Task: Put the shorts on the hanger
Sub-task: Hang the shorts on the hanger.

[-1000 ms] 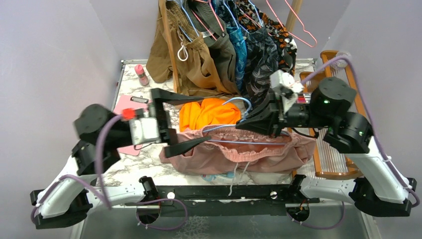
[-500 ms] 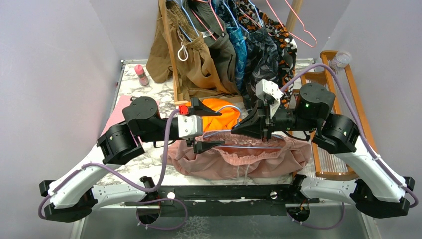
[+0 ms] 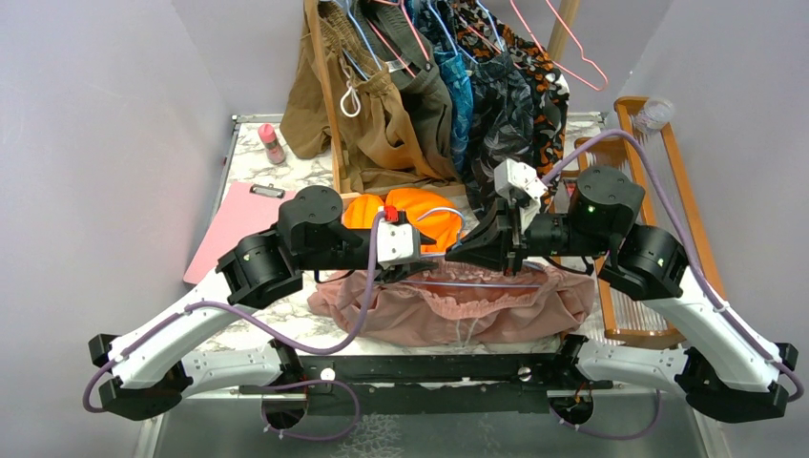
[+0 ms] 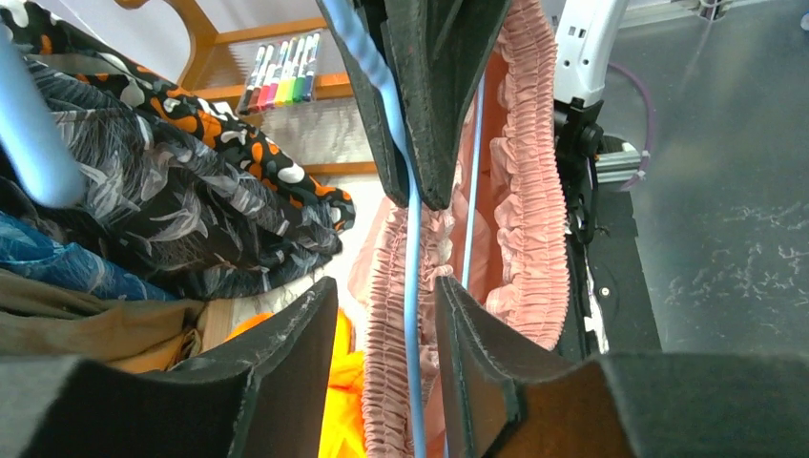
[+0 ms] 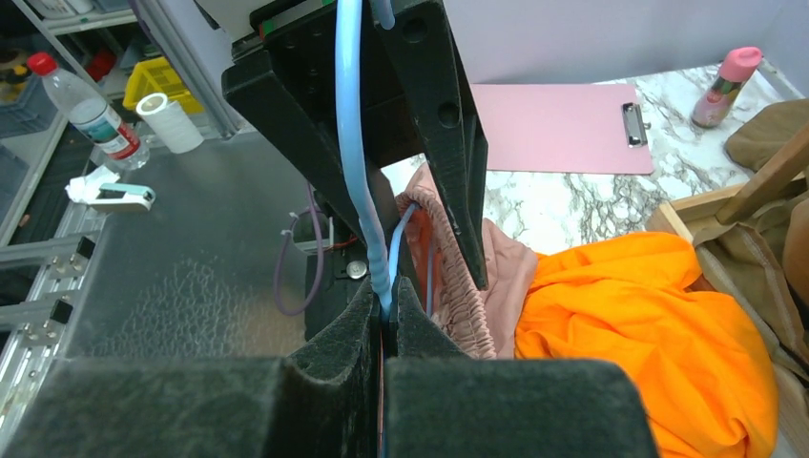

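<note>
Shows left arm and right arm stretched level toward each other above the middle of a marble desk. Right hand pressed together, pinching a thin light blue wire hanger. Left hand partly spread, straddling the same wire without touching. Beneath, hanging above the desk, dusty pink gathered-waist shorts, wire along the waistband. Behind: bright orange fabric, pink clipboard, rack of hanging clothes, lilac walls.

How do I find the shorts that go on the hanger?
Look at the marble table in front of the wooden rack of clothes. Above its near edge hang the shorts, the blue hanger inside their waistband. They are dusty pink with a ruffled waistband and white drawstring, unlike the bright orange shorts behind or the brown ones hanging up.
</note>
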Available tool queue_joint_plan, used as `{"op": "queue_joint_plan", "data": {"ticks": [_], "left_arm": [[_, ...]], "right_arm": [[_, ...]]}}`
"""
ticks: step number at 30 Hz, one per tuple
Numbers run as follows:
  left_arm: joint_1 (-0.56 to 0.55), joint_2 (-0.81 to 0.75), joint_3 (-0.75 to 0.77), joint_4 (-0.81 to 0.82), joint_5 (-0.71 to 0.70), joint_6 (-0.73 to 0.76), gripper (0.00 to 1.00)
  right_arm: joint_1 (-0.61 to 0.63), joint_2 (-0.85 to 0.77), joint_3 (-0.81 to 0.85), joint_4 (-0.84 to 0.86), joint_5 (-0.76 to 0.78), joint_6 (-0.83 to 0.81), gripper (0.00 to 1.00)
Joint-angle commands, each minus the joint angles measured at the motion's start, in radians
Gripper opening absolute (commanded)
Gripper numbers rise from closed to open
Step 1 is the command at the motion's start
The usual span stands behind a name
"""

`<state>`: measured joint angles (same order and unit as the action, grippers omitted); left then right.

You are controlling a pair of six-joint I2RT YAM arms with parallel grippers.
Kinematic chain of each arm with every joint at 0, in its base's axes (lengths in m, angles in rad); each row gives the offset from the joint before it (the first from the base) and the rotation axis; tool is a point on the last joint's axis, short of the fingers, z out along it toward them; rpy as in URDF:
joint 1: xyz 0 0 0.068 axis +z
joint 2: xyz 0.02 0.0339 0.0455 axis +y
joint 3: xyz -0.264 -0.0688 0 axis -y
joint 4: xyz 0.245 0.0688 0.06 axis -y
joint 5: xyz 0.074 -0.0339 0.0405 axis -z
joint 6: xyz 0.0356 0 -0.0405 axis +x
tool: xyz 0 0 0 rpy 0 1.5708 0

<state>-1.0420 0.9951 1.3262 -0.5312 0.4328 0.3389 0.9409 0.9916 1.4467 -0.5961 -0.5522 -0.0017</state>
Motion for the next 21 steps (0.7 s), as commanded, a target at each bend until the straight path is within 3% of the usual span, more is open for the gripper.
{"op": "queue_joint_plan", "data": {"ticks": [1,4,8,10,15,18,21], "left_arm": [[-0.001,-0.008,-0.004,0.014,-0.016,0.005,0.34],[-0.001,-0.014,-0.010,0.028,-0.024,-0.002,0.24],[-0.001,-0.025,-0.023,0.046,-0.025,-0.007,0.00],[0.000,-0.036,-0.034,0.056,-0.031,-0.008,0.00],[-0.001,-0.055,-0.054,0.073,-0.027,-0.009,0.00],[0.000,-0.059,-0.059,0.073,-0.012,-0.009,0.00],[-0.001,-0.061,-0.059,0.073,-0.003,-0.009,0.00]], "right_arm": [[0.002,-0.024,-0.015,0.065,-0.038,-0.007,0.01],[0.002,-0.024,-0.024,0.078,-0.046,0.005,0.01],[0.002,-0.025,-0.030,0.084,-0.057,0.023,0.01],[0.002,-0.025,-0.033,0.082,-0.057,0.032,0.03],[0.002,-0.054,-0.058,0.094,-0.023,0.078,0.42],[0.002,-0.100,-0.117,0.151,0.038,0.118,0.54],[0.002,-0.120,-0.135,0.151,0.087,0.120,0.56]]}}
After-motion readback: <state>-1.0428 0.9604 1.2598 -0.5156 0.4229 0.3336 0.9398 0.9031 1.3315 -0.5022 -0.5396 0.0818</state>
